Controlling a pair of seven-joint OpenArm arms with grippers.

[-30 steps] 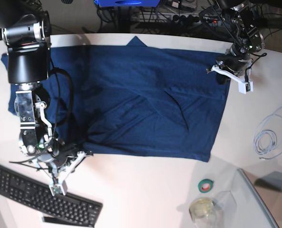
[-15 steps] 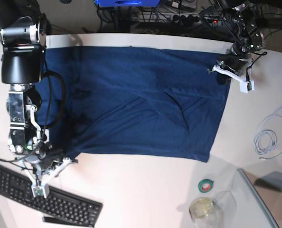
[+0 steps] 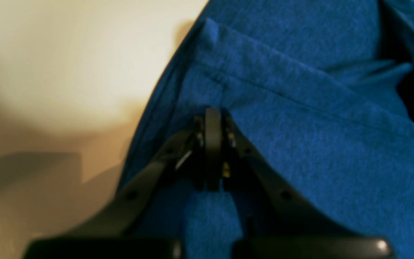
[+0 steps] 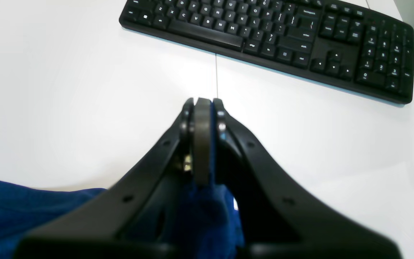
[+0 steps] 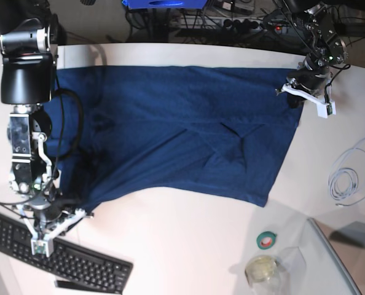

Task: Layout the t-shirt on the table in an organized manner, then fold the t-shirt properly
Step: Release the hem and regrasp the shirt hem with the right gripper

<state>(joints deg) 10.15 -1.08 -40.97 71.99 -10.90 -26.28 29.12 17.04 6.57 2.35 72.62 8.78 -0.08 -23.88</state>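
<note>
Looking at a white tabletop [image 5: 188, 246] with cables and power strips behind it. T-shirt [image 5: 182, 129] spread flat across the far half. My left fingers [image 3: 212, 118] are pinched tight on its hem; my right fingers [image 4: 201, 108] are clamped on a corner near the keyboard [image 4: 275, 36]. Only the base view shows the tape roll [image 5: 266, 240] and cable coil [image 5: 345, 178]; clear container's contents unclear.

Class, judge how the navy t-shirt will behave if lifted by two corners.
The t-shirt probably sags between the grips: its near edge already bows inward. Likely floppy, since creases show mid-cloth. It seems light, as thin closed jaws hold it.
</note>
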